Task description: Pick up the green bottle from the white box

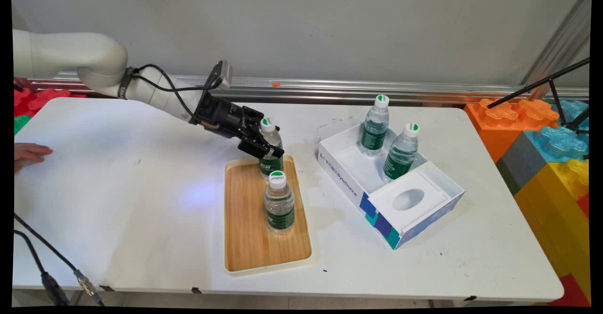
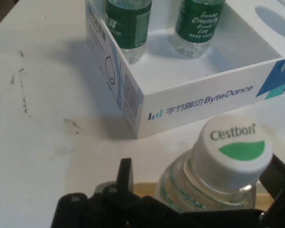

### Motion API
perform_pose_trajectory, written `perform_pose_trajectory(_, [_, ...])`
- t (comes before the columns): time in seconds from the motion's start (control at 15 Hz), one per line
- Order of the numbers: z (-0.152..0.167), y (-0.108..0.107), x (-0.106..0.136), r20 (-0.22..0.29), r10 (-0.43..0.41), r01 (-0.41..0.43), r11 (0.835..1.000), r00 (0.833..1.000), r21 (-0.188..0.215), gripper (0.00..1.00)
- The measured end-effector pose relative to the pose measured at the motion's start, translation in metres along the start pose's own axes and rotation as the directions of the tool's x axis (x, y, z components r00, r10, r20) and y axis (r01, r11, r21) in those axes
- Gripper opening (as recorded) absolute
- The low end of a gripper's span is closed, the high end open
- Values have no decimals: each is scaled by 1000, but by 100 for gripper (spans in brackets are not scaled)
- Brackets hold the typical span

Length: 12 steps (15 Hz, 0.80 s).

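Note:
My gripper (image 1: 269, 150) is low over the far end of a wooden tray (image 1: 245, 238), its jaws on either side of a clear water bottle (image 1: 270, 137) with a green label and white cap. That bottle stands upright on the tray. In the hand view the bottle (image 2: 228, 156) sits between the fingers (image 2: 126, 173), with a gap showing on its left side. A second like bottle (image 1: 279, 203) stands on the tray nearer the camera.
To the right an open white ByteDance box (image 1: 344, 177) holds two more bottles (image 1: 375, 125) (image 1: 401, 152); in the hand view the box wall (image 2: 190, 111) lies just ahead. A person's hand (image 1: 28, 153) rests at the left edge. Coloured foam blocks (image 1: 541, 130) stand beyond the right end.

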Motion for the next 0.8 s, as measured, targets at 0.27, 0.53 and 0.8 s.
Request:
perform_pose_trajectory(0.27, [-10,3,1,6,-1,1,1000,1000,5,100])
perform_pose_trajectory(0.53, [-22,6,2,10,-10,9,1000,1000,13,100])
perform_pose_trajectory(0.8, [-36,7,5,9,-45,45,998,999,32,100])
